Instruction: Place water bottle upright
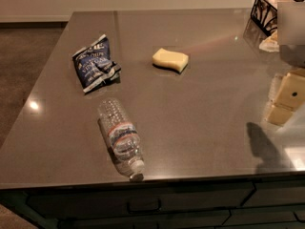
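The water bottle (pixel 120 137) lies on its side on the grey countertop (pixel 200 113), near the front edge. It is clear and ribbed, with a white label banded in red and blue. Its white cap (pixel 137 169) points toward the front edge. My gripper (pixel 286 99) shows as cream-coloured parts at the right edge of the view, above the counter and far to the right of the bottle. It holds nothing that I can see. Its shadow falls on the counter in front of it.
A crumpled dark blue snack bag (pixel 95 63) lies behind the bottle at the left. A yellow sponge (pixel 170 59) lies mid-counter. A black wire basket (pixel 267 11) stands at the back right corner. The counter drops off at the left and front edges.
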`<state>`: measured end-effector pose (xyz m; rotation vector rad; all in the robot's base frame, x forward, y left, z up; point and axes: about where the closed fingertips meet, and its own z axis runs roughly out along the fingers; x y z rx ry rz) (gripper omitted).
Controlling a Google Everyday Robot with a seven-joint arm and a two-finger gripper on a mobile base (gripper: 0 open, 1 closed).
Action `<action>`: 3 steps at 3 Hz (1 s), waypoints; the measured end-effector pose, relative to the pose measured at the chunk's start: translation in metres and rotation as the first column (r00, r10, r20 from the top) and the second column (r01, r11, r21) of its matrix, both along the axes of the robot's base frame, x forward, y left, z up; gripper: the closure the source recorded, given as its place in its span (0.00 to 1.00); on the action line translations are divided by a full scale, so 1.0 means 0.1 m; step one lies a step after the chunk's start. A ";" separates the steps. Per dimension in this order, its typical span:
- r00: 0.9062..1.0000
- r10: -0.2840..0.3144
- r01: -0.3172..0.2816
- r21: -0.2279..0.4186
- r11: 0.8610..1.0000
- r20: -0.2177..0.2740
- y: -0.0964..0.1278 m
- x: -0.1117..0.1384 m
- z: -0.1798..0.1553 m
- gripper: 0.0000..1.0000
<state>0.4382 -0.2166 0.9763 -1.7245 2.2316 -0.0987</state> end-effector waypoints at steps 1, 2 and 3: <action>1.000 0.000 0.000 0.000 1.000 0.000 0.00 0.00 0.00 0.00; 0.997 0.081 -0.081 -0.004 0.997 -0.002 0.17 0.08 0.00 0.00; 0.972 0.233 -0.233 0.011 0.972 -0.007 0.51 0.20 -0.07 0.00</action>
